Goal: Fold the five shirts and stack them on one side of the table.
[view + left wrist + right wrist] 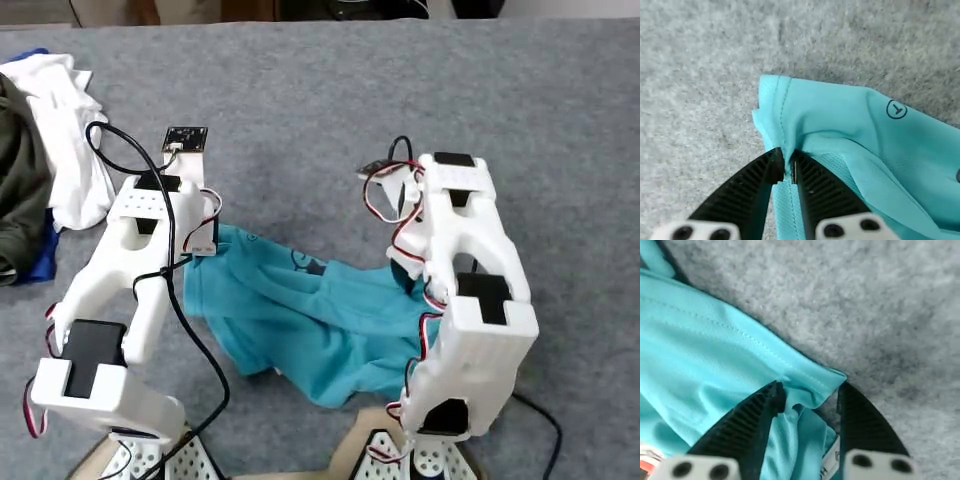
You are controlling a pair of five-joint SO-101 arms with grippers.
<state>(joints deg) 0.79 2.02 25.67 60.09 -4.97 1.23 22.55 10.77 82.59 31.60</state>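
A teal shirt (pixel 300 320) lies crumpled on the grey table between my two arms. In the left wrist view my left gripper (pixel 786 169) is shut on a pinched fold at the hem of the teal shirt (pixel 840 120); in the high view that is the shirt's left edge (pixel 205 262). My right gripper (pixel 810 392) is open, its jaws standing on either side of a hemmed corner of the teal shirt (pixel 700 340) with cloth bunched between them, at the shirt's right edge (pixel 400 285).
A heap of other shirts sits at the table's far left: a white one (pixel 65 130), a dark green one (pixel 18 190) and a blue one (pixel 40 260). Bare grey table (pixel 320 90) stretches across the back and the right side.
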